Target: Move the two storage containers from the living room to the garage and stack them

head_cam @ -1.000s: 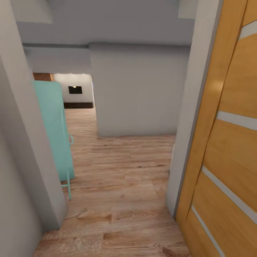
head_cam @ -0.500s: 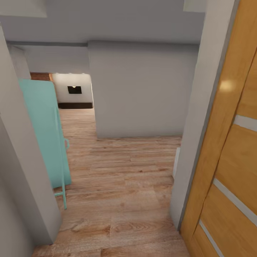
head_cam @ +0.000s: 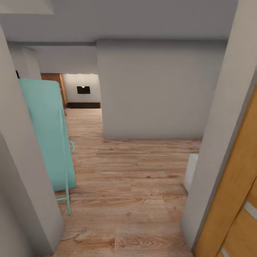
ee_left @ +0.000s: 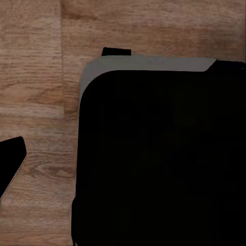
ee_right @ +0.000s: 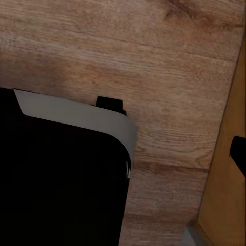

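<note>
Neither orange-red storage container is in view. I am in a doorway facing a hallway with a light wood plank floor (head_cam: 128, 178). Far off at the back left, an opening shows the living room's dark wall panel and a strip of brick (head_cam: 51, 76). In the left wrist view a dark fingertip (ee_left: 11, 159) juts in at the frame edge above the planks. The right wrist view has a similar dark tip (ee_right: 239, 154) beside orange wood. Neither view shows how the jaws stand.
A grey wall block (head_cam: 157, 89) stands straight ahead. A teal panel (head_cam: 46, 132) leans at the left, behind a grey jamb (head_cam: 21, 171). At the right are a grey door frame (head_cam: 217, 150) and an orange wooden door (head_cam: 235, 200). My black base (ee_left: 154, 154) fills much of the wrist views.
The whole picture has shifted: the orange door has slid toward the right edge and the grey wall and teal panel sit further right, so the camera has moved. Nothing in the scene moved.
</note>
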{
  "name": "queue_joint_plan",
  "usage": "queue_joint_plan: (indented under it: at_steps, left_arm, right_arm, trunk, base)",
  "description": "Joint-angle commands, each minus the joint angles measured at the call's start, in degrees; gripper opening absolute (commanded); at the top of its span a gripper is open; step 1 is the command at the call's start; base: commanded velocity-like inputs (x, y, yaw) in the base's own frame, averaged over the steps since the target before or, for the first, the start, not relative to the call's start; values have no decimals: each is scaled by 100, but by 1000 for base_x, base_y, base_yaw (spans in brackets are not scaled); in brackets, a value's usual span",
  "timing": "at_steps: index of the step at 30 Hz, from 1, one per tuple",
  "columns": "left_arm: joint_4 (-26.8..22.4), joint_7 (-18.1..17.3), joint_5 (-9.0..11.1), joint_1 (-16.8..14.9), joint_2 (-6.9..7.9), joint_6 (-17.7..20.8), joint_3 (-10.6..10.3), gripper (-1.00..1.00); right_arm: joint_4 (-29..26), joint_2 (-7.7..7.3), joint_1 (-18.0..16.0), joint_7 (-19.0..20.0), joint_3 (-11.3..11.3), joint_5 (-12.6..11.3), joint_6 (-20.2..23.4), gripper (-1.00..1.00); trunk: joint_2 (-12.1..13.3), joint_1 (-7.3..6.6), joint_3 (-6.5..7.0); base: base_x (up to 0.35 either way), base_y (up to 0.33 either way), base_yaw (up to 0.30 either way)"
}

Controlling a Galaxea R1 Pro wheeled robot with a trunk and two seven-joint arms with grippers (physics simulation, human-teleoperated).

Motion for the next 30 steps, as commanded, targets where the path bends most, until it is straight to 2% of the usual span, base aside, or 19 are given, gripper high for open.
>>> queue_joint_plan:
  at_steps: [1, 30]
  left_arm:
    - [2, 2, 47, -2, 0, -15, 0, 100]
    - [2, 2, 55, -2, 0, -14, -5, 100]
  right_arm:
    - [16, 3, -6, -2, 49, -46, -31, 100]
    - [16, 3, -6, -2, 49, -41, -31, 100]
  trunk:
    - [-3, 3, -6]
    - [-3, 3, -6]
  base:
    - [321, 0, 9]
    - [321, 0, 1]
